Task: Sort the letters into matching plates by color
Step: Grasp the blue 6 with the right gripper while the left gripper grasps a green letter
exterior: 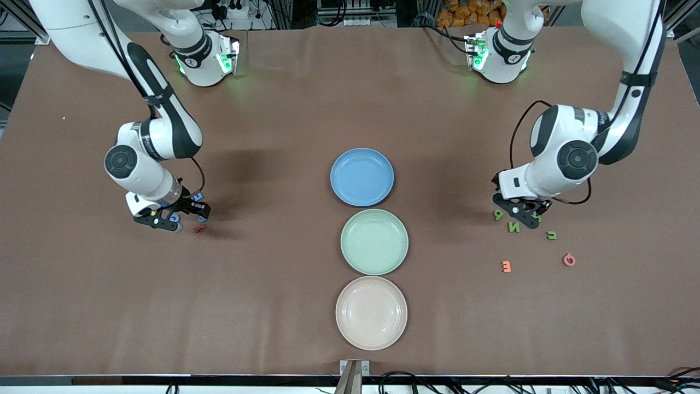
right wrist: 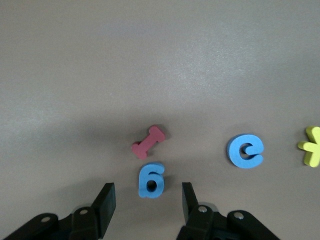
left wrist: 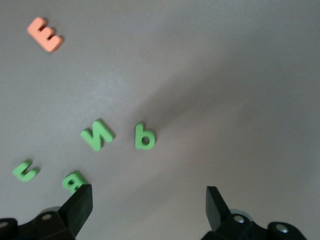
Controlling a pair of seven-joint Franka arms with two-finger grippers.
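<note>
My right claw (right wrist: 146,201) hung low over the surface (exterior: 273,273) at the right arm's end, its fingers spread with a blue "6" (right wrist: 151,180) lying between them, untouched. A dark red letter (right wrist: 148,142) lay just beside that "6", with a blue "e" (right wrist: 245,150) and a yellow piece (right wrist: 312,145) a little apart.

My left claw (left wrist: 149,204) hung spread over the green cluster at the left arm's end: a green "b" (left wrist: 144,137), a green "N" (left wrist: 97,134), a green "a" (left wrist: 73,181) by one finger, and a green "c" (left wrist: 25,170). An orange "E" (left wrist: 45,34) and a pink letter (exterior: 569,259) lay nearer the front camera.

The blue plate (exterior: 362,177), green plate (exterior: 374,241) and cream plate (exterior: 371,312) sat in a line mid-surface, holding no letters.
</note>
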